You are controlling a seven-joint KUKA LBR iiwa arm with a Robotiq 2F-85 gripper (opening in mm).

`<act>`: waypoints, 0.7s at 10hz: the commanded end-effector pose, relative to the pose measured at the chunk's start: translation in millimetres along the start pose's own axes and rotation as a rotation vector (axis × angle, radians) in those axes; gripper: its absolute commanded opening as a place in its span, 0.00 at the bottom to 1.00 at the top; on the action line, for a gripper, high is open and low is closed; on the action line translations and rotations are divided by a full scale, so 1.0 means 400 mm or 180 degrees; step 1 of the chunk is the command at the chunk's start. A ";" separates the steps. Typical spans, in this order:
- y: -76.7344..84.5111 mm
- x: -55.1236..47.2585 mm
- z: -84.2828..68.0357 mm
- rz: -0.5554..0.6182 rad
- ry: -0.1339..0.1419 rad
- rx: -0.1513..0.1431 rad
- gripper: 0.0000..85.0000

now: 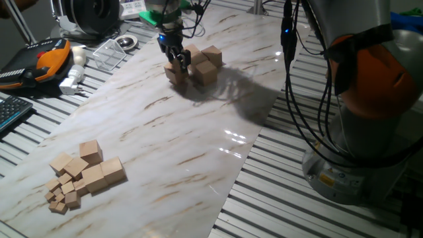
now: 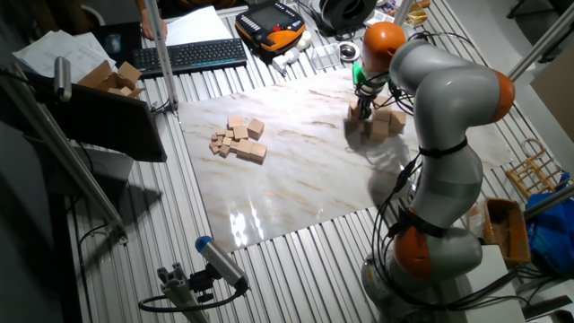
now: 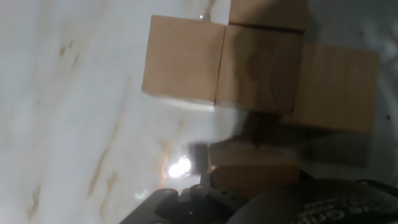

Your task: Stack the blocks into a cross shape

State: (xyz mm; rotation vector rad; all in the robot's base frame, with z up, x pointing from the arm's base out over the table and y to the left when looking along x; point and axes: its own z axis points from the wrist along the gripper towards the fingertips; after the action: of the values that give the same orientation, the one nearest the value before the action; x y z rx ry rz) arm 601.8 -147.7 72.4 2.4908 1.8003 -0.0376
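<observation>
Hand view first: I log four blocks point(image 3: 258, 68) of plain tan wood laid flat on the marbled tabletop point(image 3: 68, 112), three in a touching row and one more abutting the middle one at the frame's top edge, with a fifth block point(image 3: 252, 169) nearer the camera at the foot of the group, partly behind the dark pincer body. One fixed view: I find the same cluster point(image 1: 198, 65) at the far end of the tabletop point(image 1: 172, 139), and the pincer point(image 1: 176, 58) comes down on its near-left block point(image 1: 176, 71), black fingers point(image 1: 171, 55) straddling it. I read the pincer as closed on that block, though the contact faces are small in the picture; the block is lifted clear of the marble. Spare stock: a loose heap of wooden cubes point(image 1: 84, 173) near the front-left corner of the tabletop, well apart from the cluster, larger cubes toward the back and much tinier ones point(image 1: 61, 198) at the front. Off the marble, on the slatted surface: a keyboard point(image 1: 12, 114) at the left edge and an orange-and-black handheld unit point(image 1: 41, 61) beyond it. The other fixed view: I see the arm point(image 2: 448, 117) arched over the cluster point(image 2: 384, 122), and the spare heap point(image 2: 238, 140) left of it on the tabletop point(image 2: 296, 179).
</observation>
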 end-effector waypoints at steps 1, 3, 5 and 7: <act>0.000 -0.011 0.008 -0.0008 0.0022 0.0001 0.00; -0.002 -0.025 0.023 0.0047 0.0078 0.0020 0.00; -0.007 -0.042 0.034 0.0091 0.0110 0.0001 0.00; -0.012 -0.053 0.040 0.0159 0.0090 -0.0016 0.00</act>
State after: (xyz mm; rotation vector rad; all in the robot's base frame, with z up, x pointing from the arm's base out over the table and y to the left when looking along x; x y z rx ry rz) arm 591.1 -167.3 57.4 2.5445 1.7434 0.0040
